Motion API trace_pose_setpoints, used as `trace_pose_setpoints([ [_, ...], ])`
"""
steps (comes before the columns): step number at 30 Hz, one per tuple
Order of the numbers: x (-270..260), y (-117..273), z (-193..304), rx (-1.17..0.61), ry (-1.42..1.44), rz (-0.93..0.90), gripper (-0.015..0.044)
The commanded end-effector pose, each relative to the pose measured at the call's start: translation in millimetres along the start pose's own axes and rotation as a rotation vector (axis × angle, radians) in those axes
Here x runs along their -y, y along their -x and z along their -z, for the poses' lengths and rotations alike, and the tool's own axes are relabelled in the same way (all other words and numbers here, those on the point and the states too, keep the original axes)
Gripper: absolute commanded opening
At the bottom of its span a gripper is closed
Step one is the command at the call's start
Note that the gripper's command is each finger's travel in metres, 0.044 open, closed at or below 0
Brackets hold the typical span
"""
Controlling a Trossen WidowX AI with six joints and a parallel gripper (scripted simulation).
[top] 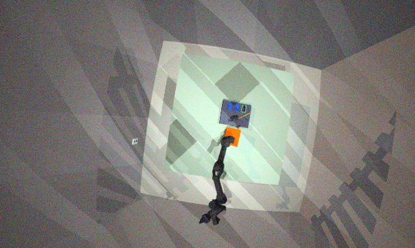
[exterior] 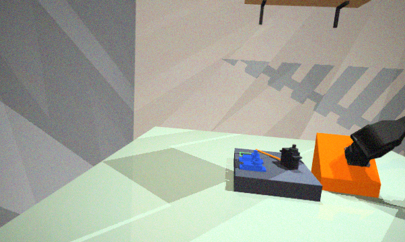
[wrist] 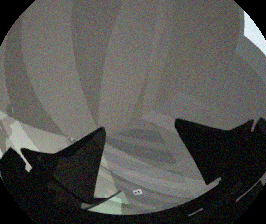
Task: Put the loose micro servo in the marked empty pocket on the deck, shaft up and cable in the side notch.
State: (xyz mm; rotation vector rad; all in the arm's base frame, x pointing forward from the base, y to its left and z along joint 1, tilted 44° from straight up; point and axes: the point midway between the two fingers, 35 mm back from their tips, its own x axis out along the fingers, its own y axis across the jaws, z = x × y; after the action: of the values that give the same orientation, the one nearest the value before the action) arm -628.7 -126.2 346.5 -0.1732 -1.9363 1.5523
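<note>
With its two fingers spread well apart and nothing between them, the gripper [top: 208,222] [wrist: 141,127] of a black WidowX arm [top: 218,167] [exterior: 374,136] appears beyond the worktop's lower edge in the top view, well apart from the loose micro servo. The wrist view takes in mostly wall between the fingers, along with a wall outlet [top: 135,141] [wrist: 137,192] and a sliver of the pale green worktop [top: 200,138] [exterior: 138,198] [wrist: 111,205]. The arm rises from an orange block [top: 238,132] [exterior: 334,161], set between the worktop's center and its lower edge.

Just beside the block, toward the upper edge, the robot's dark slate deck [top: 225,118] [exterior: 276,186] occupies roughly the middle of the worktop. The black micro servo [top: 234,118] [exterior: 290,158] stands upright on the deck, outside the pocket, output shaft pointing up and mounting ears raised above the deck surface. Its orange cable [top: 244,116] [exterior: 268,154] stretches toward the deck side facing the worktop's right edge. The green-outlined pocket [top: 243,108] [exterior: 245,153] lies near the deck's upper-right corner, in a row with two blue servos [top: 233,107] [exterior: 251,163], themselves nearer the worktop's left edge. In the exterior view, a wooden shelf [exterior: 307,3] on black brackets hangs overhead.
</note>
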Motion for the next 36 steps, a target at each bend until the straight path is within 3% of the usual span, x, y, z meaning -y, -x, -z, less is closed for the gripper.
trace_pose_setpoints([
  [1, 0.1, 0.5, -0.7, 0.002, -0.001, 0.000, 0.0426],
  [14, 9.7, 62.5, -72.7, 0.260, -0.083, -0.058, 0.0440],
  [26, 24.0, 179.9, -155.3, 0.614, -0.181, -0.192, 0.0440],
  [30, 26.5, 205.3, -166.7, 0.683, -0.185, -0.215, 0.0440],
  [36, 35.1, 277.4, -192.1, 0.859, -0.230, -0.307, 0.0440],
])
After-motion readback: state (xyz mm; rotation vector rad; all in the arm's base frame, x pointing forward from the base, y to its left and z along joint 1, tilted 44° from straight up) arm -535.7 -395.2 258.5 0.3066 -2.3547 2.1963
